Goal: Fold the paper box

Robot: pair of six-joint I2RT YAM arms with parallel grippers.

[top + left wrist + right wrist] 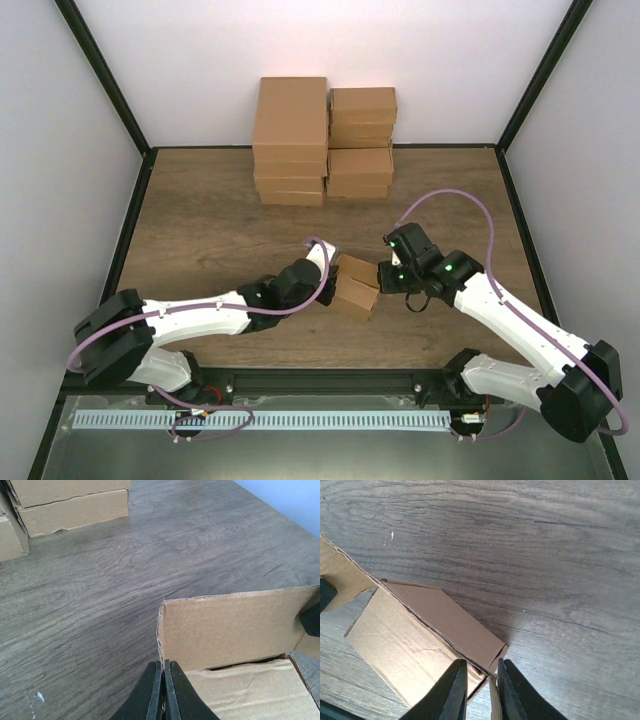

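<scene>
Top external view: left gripper (330, 280) clenched on left wall of paper box (356, 296). Just right of the box, right gripper (384, 276) astride its flap edge, jaws narrow; cannot tell whether gripping.

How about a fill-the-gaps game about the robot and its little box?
1. The paper box lies on a ___ table.
2. The looping cable is coloured ___.
3. The left gripper is ___ on the box's edge.

Missing words: wooden; purple; shut.
</scene>
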